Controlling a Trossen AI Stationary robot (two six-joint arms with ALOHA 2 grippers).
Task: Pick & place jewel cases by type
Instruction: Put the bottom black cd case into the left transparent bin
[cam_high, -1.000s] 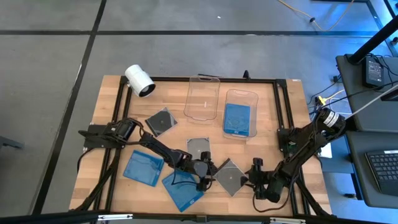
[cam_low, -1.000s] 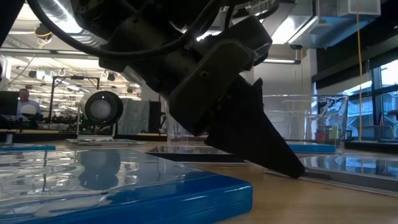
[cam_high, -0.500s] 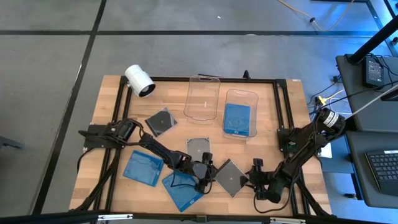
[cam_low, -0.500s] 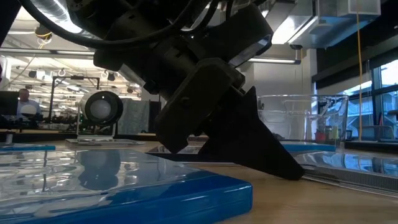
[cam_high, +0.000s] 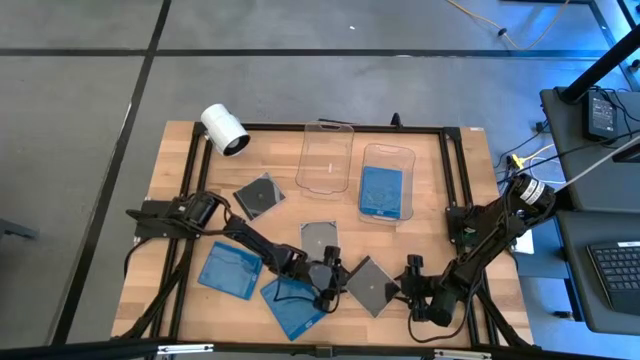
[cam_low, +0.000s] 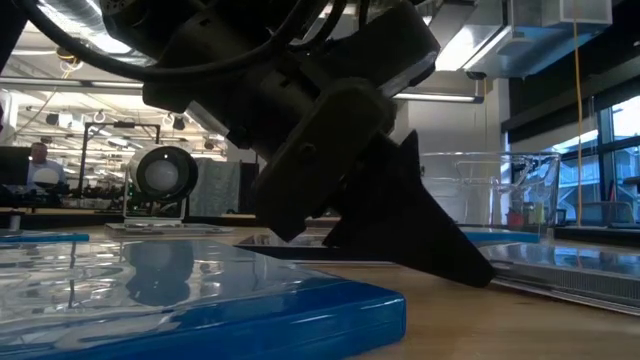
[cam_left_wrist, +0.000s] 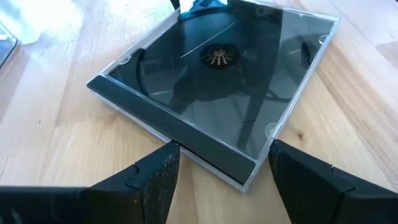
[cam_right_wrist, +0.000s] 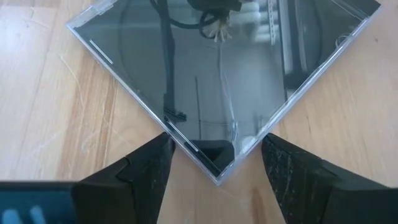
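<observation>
A dark grey jewel case (cam_high: 368, 285) with an empty tray lies flat near the table's near edge, turned like a diamond. My left gripper (cam_high: 332, 275) is low at its left side and open; in the left wrist view (cam_left_wrist: 225, 147) the fingers straddle the case's spine corner (cam_left_wrist: 245, 174). My right gripper (cam_high: 405, 288) is at the case's right side, also open, its fingers (cam_right_wrist: 216, 140) on either side of a corner (cam_right_wrist: 217, 174) without touching. In the low view the left gripper's fingers (cam_low: 470, 265) slant down to the table. My left gripper has one fingertip (cam_left_wrist: 169, 155) right at the dark case's spine edge (cam_left_wrist: 186, 149), coming in low from the table's left. I cannot tell whether it touches. The case lies flat on the table.
Two more dark cases (cam_high: 258, 194) (cam_high: 320, 238) and two blue cases (cam_high: 230, 268) (cam_high: 295, 305) lie on the table's left and middle. At the far side stand two clear tubs (cam_high: 326, 158) (cam_high: 385, 152), one holding a blue case (cam_high: 381, 190). A white cylinder (cam_high: 224, 130) lies at the far left corner.
In the low view my left gripper has sunk and tipped a little over the table beside the dark case. That case has shifted a little to the right; the others have stayed in place.
</observation>
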